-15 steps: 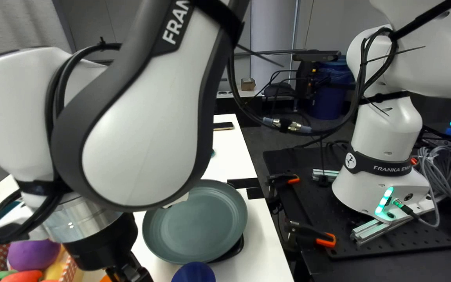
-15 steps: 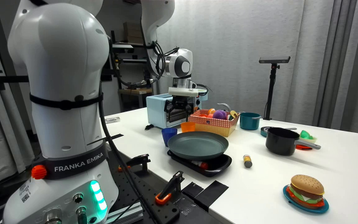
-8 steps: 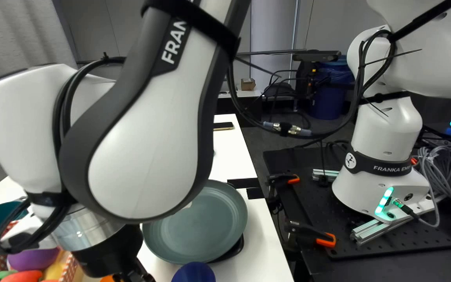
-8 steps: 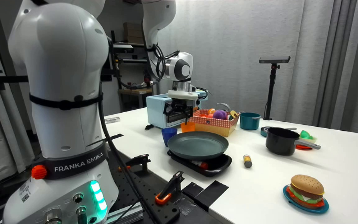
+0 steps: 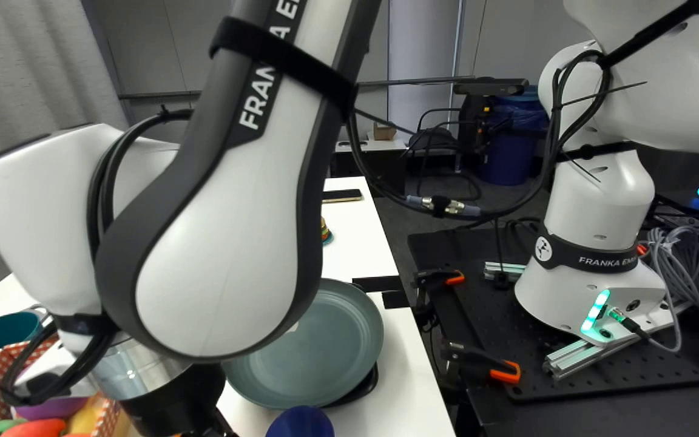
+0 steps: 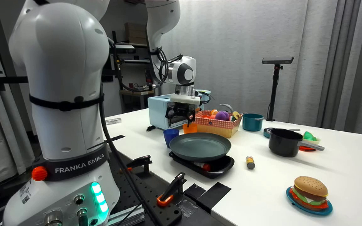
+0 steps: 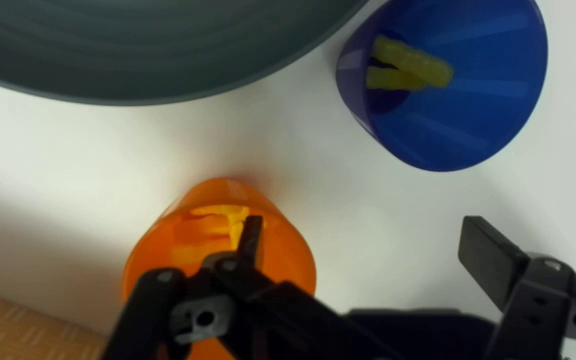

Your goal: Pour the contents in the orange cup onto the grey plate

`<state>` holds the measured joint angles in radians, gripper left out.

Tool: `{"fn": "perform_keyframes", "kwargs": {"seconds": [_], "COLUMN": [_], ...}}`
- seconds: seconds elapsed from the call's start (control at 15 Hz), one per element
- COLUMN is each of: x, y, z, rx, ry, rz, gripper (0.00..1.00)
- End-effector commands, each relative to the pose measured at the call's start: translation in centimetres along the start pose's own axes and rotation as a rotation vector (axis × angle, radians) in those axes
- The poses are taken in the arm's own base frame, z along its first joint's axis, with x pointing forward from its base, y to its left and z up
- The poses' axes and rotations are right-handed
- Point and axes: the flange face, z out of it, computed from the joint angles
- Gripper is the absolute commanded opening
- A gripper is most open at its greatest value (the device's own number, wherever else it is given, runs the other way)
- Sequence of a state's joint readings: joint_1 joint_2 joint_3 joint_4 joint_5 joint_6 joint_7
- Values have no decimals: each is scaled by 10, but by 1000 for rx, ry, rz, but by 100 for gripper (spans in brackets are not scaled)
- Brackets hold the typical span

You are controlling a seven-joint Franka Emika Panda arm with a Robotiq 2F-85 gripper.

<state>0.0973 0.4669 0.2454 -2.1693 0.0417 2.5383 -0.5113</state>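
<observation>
The orange cup [image 6: 190, 128] stands upright beside the basket, behind the grey plate [image 6: 200, 147]. It also shows in the wrist view [image 7: 285, 250], with the yellow contents [image 7: 236, 214] inside it. My gripper [image 7: 362, 235] is open and empty. In the wrist view its left finger lies over the cup's mouth, and its right finger is over bare table. I cannot tell if that left finger is above or inside the cup. In an exterior view the gripper [image 6: 180, 121] hangs just above the cup's rim. The grey plate also shows in the wrist view [image 7: 133, 75].
A blue cup [image 7: 473, 120] with yellowish pieces stands close to the orange cup and plate. A checked basket of toy food [image 6: 231, 125] is beside the orange cup. The toaster oven [image 6: 159, 110] is behind. A black tray [image 6: 222, 169] lies under the plate.
My gripper has come down toward the orange cup, with its fingertips now near the rim. It has stayed open. The cups and plate have not moved.
</observation>
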Motion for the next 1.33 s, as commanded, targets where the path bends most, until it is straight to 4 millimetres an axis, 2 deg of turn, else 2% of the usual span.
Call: {"fn": "perform_keyframes", "kwargs": {"seconds": [0.0,0.07,0.13,0.2,0.27,0.8,0.87,1.07,1.27], "x": [6,6,6,6,6,4,4,2,0], "y": [6,6,7,8,8,14,14,20,21], "z": [6,7,8,8,8,-1,-2,-12,-24], "rx": [10,11,10,10,9,-1,-1,-13,-32], "ry": [32,30,29,28,29,42,45,65,96], "rz": [14,16,19,22,24,37,40,51,53], "gripper": [100,100,75,74,68,5,0,2,0]}}
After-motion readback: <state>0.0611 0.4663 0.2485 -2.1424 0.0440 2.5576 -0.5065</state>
